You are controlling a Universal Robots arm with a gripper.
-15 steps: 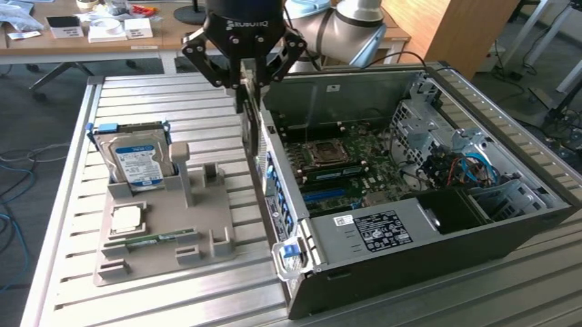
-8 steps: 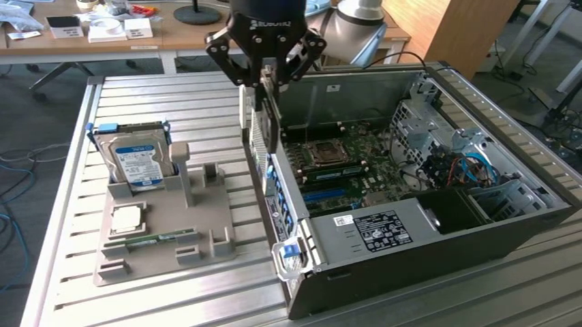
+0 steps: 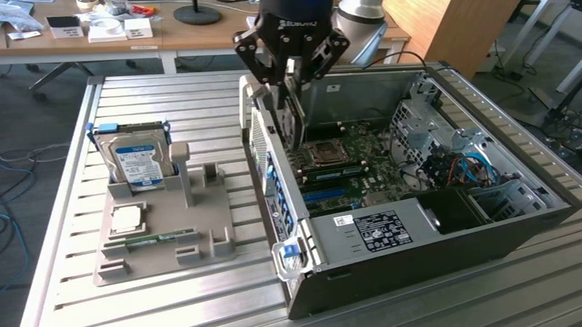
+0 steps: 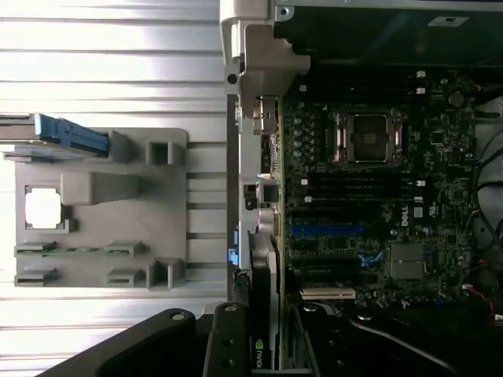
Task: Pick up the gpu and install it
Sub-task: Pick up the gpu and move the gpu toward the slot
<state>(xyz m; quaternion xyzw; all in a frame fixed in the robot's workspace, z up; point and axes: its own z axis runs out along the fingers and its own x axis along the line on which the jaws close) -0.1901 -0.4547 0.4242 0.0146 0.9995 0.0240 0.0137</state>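
**Item:** gpu (image 3: 293,119).

**Location:** off the table, hanging edge-down above the open computer case (image 3: 509,225). It sits just inside the case's rear wall and over the motherboard (image 3: 350,167). The case lies toward the table edge on the exterior view's right.

**Gripper** (image 3: 293,76): pinching the card's upper edge, one finger on each flat face.

**Handling, in my judgement:** light, thin and stiff, but fragile. The components and the connector edge should take no squeeze. I rate the flat faces near the top edge as the safest hold.

**Views:** the exterior view gives me the card's height over the board. It also shows the fixture tray (image 3: 163,238) with the hard drive (image 3: 136,160) toward the opposite table edge. The wrist view gives me the card edge-on beside the blue slot (image 4: 326,230), but not how far above it the card hangs.
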